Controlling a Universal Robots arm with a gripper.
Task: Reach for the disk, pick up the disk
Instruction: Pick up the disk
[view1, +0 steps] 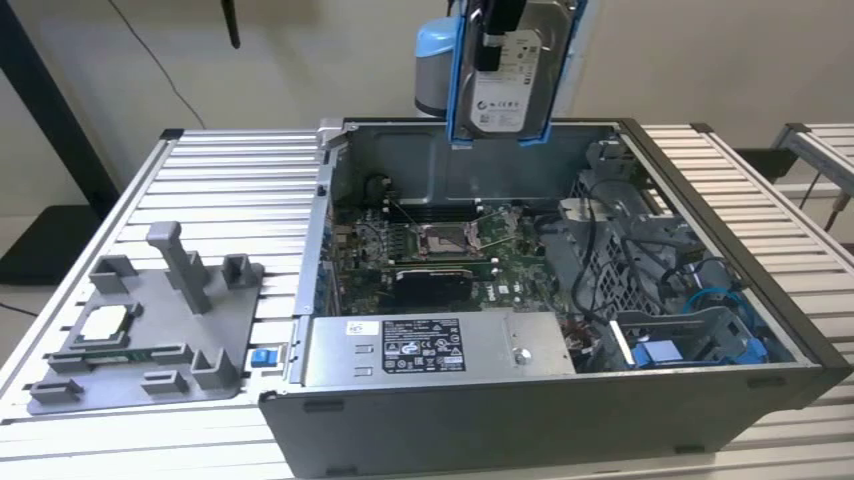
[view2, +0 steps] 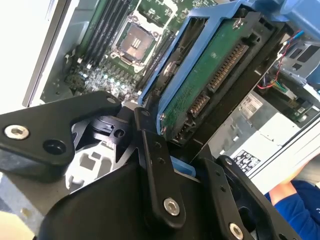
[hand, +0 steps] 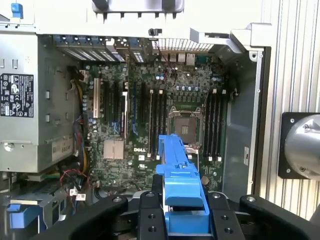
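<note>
The claw is closed on the disk, gripping it at the upper end of its blue frame. In the exterior view the disk hangs upright in the air above the rear wall of the computer case, clear of all case contents, with its white label facing the camera. In the second wrist view the disk's green circuit-board side and connector edge are visible between the black claw fingers. In the first wrist view the blue frame projects out from between the claw links.

The computer case lies open on the tabletop, a surface of ribbed metal slats. Directly below the disk sits the motherboard with its open CPU socket. Nearer the case's front wall is the grey power supply with its printed label. Toward the exterior view's right of the motherboard are bundled cables and a drive bay holding a blue bracket.

Outside the case, at the exterior view's left, a grey fixture tray rests on the tabletop, carrying a small square silver chip.

In the second wrist view, a blue sleeve is visible beside the case.
</note>
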